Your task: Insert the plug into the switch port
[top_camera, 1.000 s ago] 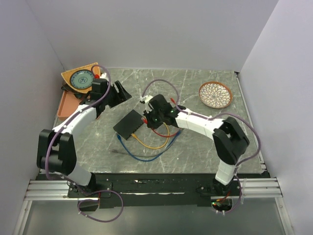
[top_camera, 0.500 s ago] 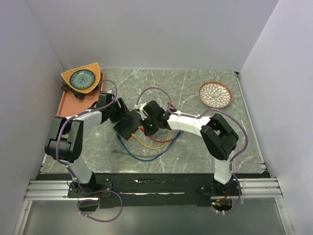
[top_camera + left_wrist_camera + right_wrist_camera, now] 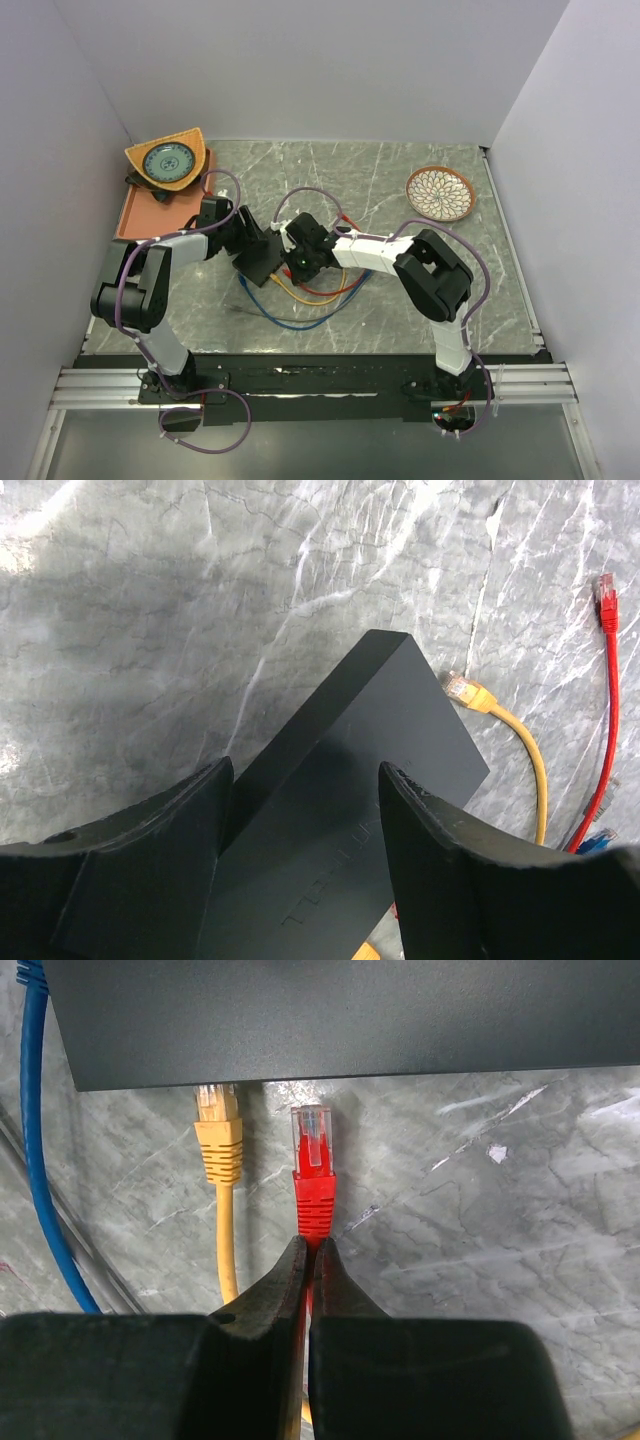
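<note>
Right hand [image 3: 308, 1260] clenched on the red plug [image 3: 312, 1165] by its boot, tip just short of the black switch [image 3: 350, 1020]; its port hides under that edge. Push straight, no twist. Left hand [image 3: 305, 775] spread loose astride the switch, should brace it. Yellow plug [image 3: 217, 1125] crowds just beside; blue cable [image 3: 35, 1110] trails across the surface [image 3: 480, 1210].

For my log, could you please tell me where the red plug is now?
In the right wrist view, the red plug sits just short of the black switch box, beside the yellow plug, its cable pinched in the right pincer.
</note>
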`<state>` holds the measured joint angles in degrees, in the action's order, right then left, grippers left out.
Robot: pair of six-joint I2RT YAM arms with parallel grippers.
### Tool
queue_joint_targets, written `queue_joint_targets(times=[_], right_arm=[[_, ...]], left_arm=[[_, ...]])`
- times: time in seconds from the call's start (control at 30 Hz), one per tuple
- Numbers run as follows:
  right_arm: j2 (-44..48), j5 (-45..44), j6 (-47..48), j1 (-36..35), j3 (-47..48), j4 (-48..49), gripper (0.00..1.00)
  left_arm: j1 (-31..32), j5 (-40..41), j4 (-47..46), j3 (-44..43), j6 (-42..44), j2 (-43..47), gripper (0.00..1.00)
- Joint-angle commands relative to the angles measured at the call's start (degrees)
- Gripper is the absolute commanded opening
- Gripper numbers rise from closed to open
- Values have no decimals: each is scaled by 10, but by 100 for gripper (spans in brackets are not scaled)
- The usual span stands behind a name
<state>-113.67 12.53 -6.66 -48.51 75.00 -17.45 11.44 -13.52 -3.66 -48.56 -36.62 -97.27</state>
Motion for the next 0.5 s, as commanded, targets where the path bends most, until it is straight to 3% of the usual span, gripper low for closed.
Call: queue_joint_targets(times=[0.0,0.47], right_arm=[[-20,-9,-6,-6,8,19,0],[-45,-19,0,-8,63,-35,0]], left_arm=[[2,-12,11,14,3,6,66],[3,-12,6,16,0,7,65]])
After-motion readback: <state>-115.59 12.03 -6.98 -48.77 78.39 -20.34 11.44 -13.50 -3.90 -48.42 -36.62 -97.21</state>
